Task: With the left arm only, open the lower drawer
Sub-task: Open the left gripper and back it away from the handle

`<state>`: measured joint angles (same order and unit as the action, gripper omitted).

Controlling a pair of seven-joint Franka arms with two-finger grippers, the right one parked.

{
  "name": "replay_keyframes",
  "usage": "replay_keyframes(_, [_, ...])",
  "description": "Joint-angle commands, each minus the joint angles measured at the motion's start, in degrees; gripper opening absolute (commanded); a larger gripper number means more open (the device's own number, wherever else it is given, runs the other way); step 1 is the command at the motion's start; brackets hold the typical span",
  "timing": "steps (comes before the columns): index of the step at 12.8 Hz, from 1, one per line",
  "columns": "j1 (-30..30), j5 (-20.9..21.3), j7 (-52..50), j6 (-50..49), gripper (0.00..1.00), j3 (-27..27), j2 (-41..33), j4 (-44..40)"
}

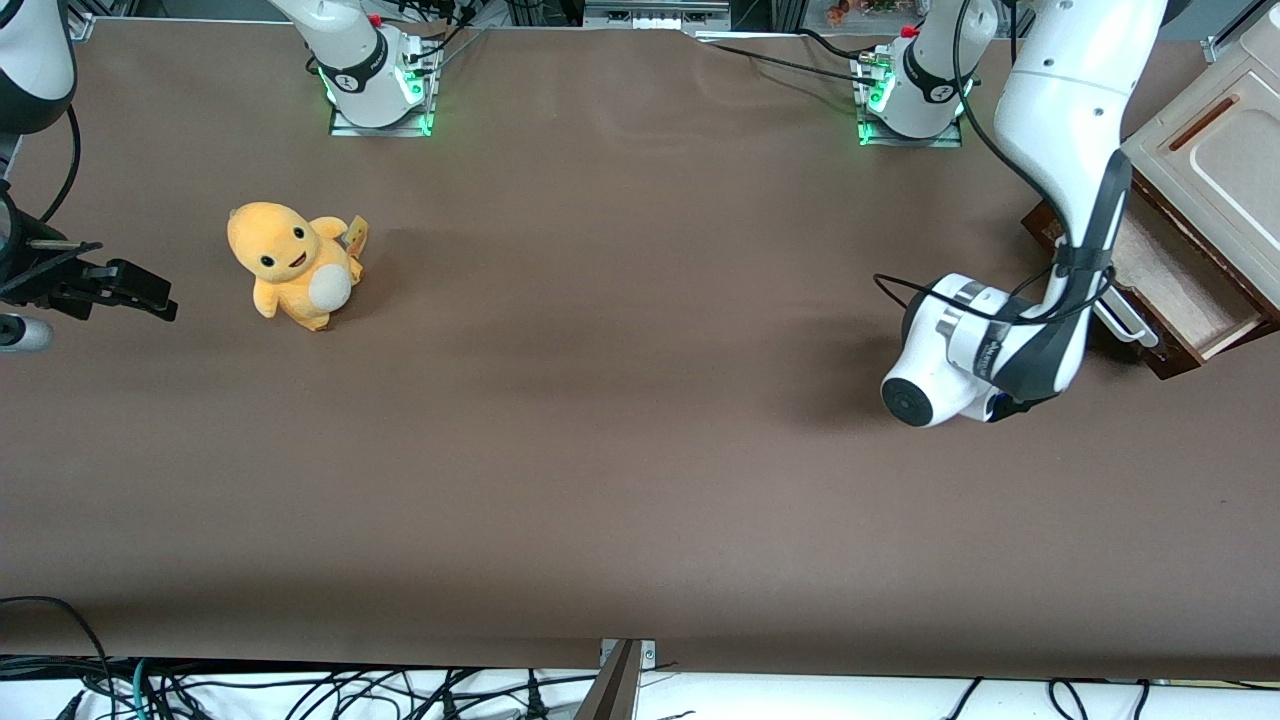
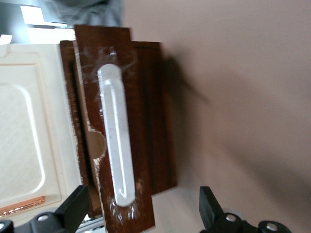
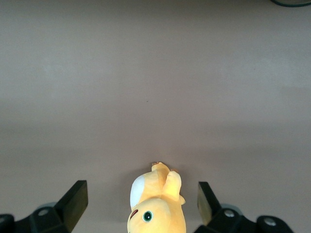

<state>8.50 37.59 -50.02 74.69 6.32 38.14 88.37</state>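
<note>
Left wrist view, spread claw (image 2: 141,213), glossy wooden upper drawer (image 2: 141,111)

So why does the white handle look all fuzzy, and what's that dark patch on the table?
In the left wrist view, the open gripper is close to the upper drawer, blurring its handle; in the front view, the left arm casts a soft shadow on the table.

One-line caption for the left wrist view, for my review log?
Open gripper of the left arm in front of the upper drawer, fingers apart either side of its white bar handle, not gripping it.
</note>
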Motion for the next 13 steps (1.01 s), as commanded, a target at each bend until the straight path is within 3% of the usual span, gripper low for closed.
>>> replay_keyframes(1, [-0.50, -6.90, 7.47, -0.86, 1.00, -0.34, -1.40, -7.58])
replay_keyframes(3, [-1.63, -11.46, 9.32, -0.16, 1.00, 0.09, -5.08, -9.09])
replay_keyframes(8, [-5.33, -29.82, 22.40, 1.06, 1.00, 0.27, -8.69, -16.48])
replay_keyframes(10, [-5.86, -31.88, 30.20, 4.22, 1.00, 0.10, -11.76, -16.48])
replay_keyframes(13, [-8.84, -40.74, 43.92, 5.02, 1.00, 0.10, -15.89, -16.48])
